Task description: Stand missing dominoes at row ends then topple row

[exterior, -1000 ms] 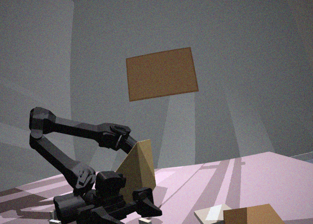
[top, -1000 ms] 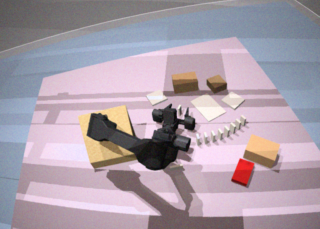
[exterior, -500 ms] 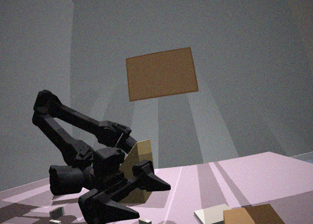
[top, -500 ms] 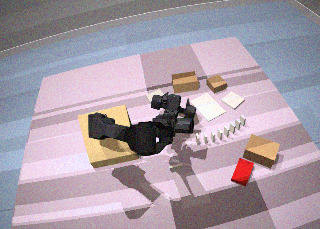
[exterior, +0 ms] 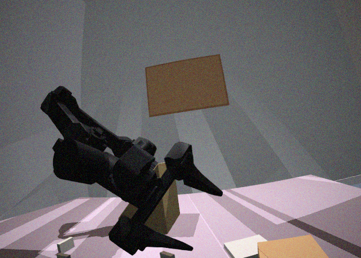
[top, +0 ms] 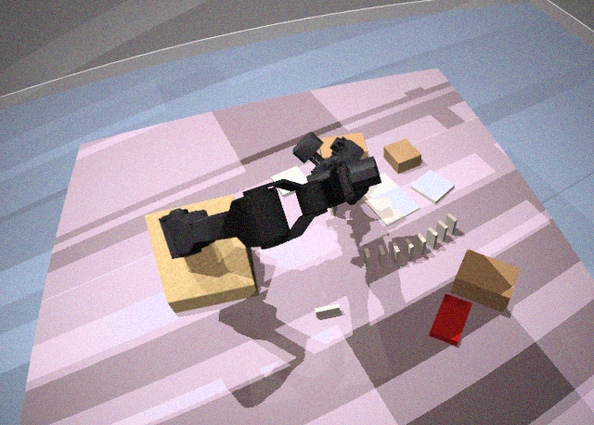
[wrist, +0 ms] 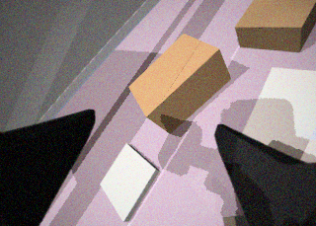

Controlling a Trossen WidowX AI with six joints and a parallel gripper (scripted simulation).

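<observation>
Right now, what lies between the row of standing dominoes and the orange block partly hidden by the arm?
The large pale sheet, lying flat between the orange block and the domino row; the top view shows it.
</observation>
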